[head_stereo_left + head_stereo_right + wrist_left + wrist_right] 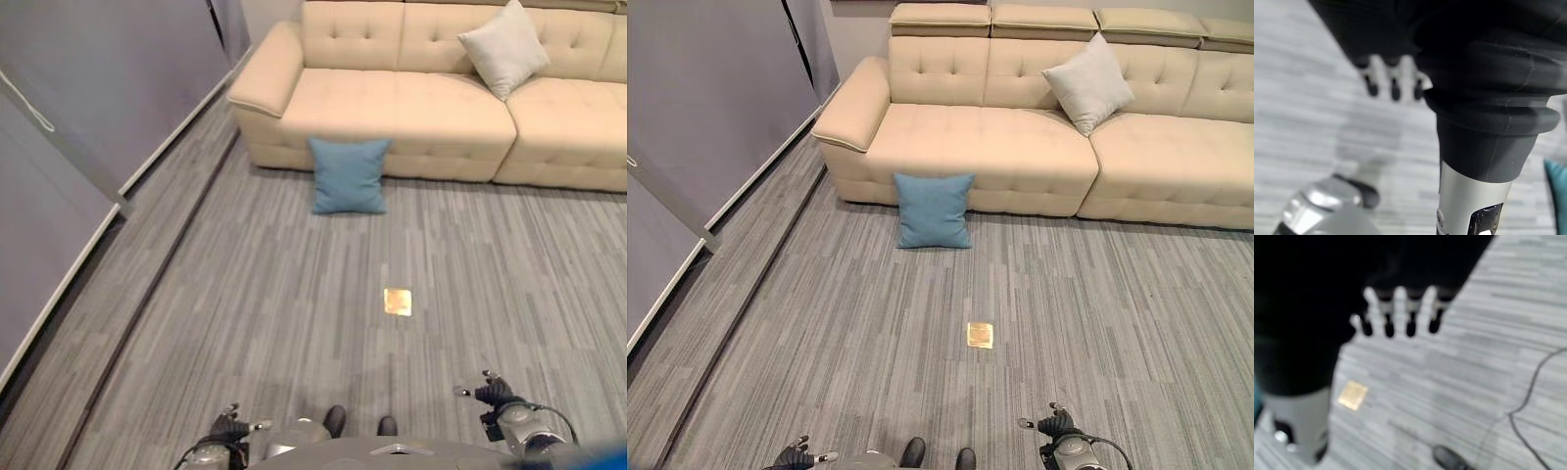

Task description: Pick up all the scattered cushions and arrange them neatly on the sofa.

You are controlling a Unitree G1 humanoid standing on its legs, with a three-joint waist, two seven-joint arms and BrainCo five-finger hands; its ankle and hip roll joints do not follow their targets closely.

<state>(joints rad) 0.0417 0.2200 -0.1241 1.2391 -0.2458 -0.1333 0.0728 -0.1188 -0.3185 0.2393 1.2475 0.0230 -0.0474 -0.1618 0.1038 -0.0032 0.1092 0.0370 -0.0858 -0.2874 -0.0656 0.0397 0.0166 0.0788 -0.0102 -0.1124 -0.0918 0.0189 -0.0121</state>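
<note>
A blue cushion (349, 174) stands on the grey floor, leaning against the front of the cream sofa (392, 103) near its left end. On the sofa's seat a pale grey cushion (505, 47) leans against the backrest. My left hand (1394, 81) hangs low at my side, fingers straight and holding nothing; a sliver of the blue cushion (1558, 188) shows past it. My right hand (1411, 316) also hangs over the bare floor with relaxed, straight fingers and nothing in it. Both hands are far from the cushions.
A small gold floor plate (398, 301) lies in the carpet between me and the sofa. Grey wall panels (88, 108) run along the left side. The sofa's left armrest (265, 73) stands close to that wall.
</note>
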